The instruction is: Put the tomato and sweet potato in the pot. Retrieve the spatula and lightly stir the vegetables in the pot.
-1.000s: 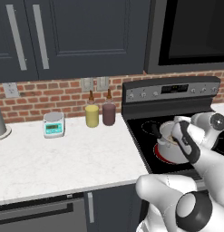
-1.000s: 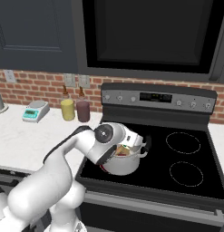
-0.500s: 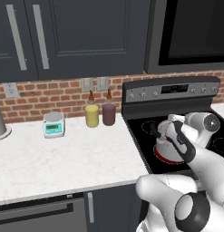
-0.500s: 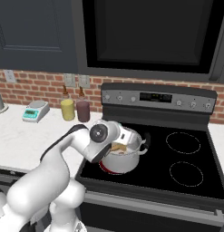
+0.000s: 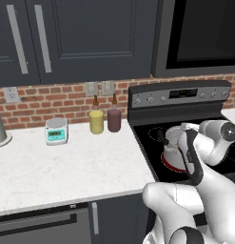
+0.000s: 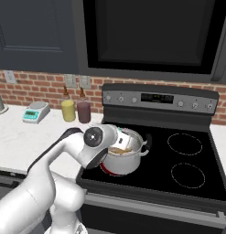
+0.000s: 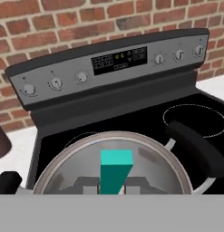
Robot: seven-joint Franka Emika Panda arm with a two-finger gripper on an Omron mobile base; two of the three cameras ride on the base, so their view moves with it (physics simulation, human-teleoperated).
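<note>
**Nearly done: spatula in the pot, stirring under way**

Now we find the spatula (image 7: 115, 170) at the heart of things: its teal handle rises straight out of the pot (image 7: 177, 170) in the hand view, squarely between our fingertips, and a sliver of its pale-orange blade shows inside the rim in the right base view. Our hand (image 6: 125, 139) is clenched on that handle and sits directly over the pot's opening.

The pot stands on the front-left burner of the stove (image 6: 192, 151), a red glow showing beneath it, one dark side handle pointing toward the other burners. We cannot make out the tomato or the sweet potato separately; the arm covers most of the interior in both base views, and the hand view shows only steel wall and the handle. Neither lies on the desk (image 5: 66, 162) or the stovetop, so we judge both are already inside.

That would leave only the light stir itself, which we judge is the step in hand.

Further out, the yellow jar (image 5: 96, 121), the maroon jar (image 5: 114, 119) and a small teal kitchen scale (image 5: 57, 131) stand along the brick wall.
</note>
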